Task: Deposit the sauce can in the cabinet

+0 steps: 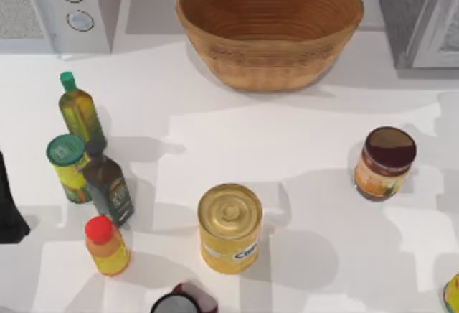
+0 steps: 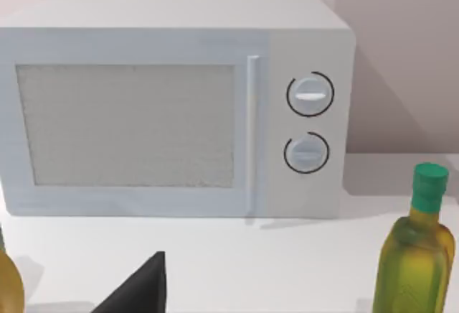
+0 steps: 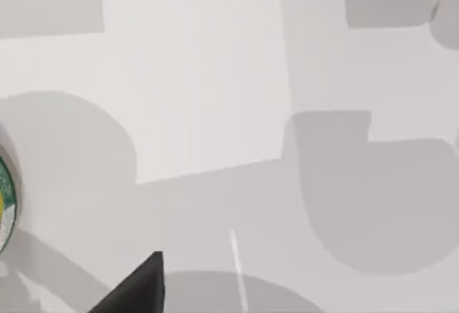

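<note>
The cabinet (image 1: pixel 419 15) sits at the surface's (image 1: pixel 301 141) far right corner, door seemingly ajar, and the sauce can (image 1: pixel 385 162) stands upright and ungrasped, well in front of it; a careless approach could topple this short can or knock it against the door. Neither hand's opening can be told. Counted: one cabinet, one microwave (image 1: pixel 54 8), one basket (image 1: pixel 270 26), one gold-lidded can (image 1: pixel 229 228), at least four bottles, one green-lidded canister (image 1: pixel 68 166), one sauce can
</note>
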`<action>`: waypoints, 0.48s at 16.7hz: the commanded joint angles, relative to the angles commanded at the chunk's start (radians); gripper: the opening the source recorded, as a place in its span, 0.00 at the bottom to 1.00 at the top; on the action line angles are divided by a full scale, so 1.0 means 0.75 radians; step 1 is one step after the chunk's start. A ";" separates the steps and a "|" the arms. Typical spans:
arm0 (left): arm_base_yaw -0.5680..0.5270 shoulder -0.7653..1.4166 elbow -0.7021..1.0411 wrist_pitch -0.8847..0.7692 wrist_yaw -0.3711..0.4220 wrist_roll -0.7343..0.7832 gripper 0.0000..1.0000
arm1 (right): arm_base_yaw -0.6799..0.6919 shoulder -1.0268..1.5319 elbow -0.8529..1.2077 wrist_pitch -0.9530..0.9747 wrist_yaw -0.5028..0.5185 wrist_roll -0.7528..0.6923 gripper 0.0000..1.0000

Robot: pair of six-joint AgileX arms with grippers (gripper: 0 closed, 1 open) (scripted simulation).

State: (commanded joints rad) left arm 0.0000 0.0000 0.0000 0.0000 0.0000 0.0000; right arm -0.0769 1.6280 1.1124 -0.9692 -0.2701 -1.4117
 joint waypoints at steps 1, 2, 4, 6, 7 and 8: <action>0.000 0.000 0.000 0.000 0.000 0.000 1.00 | -0.011 0.078 0.048 -0.040 -0.057 -0.096 1.00; 0.000 0.000 0.000 0.000 0.000 0.000 1.00 | -0.023 0.154 0.091 -0.078 -0.122 -0.190 1.00; 0.000 0.000 0.000 0.000 0.000 0.000 1.00 | -0.048 0.302 0.171 -0.151 -0.263 -0.375 1.00; 0.000 0.000 0.000 0.000 0.000 0.000 1.00 | -0.074 0.444 0.237 -0.219 -0.421 -0.552 1.00; 0.000 0.000 0.000 0.000 0.000 0.000 1.00 | -0.087 0.511 0.264 -0.251 -0.504 -0.636 1.00; 0.000 0.000 0.000 0.000 0.000 0.000 1.00 | -0.099 0.577 0.289 -0.282 -0.590 -0.718 1.00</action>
State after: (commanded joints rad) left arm 0.0000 0.0000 0.0000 0.0000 0.0000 0.0000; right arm -0.1513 2.0608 1.3289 -1.1809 -0.7124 -1.9503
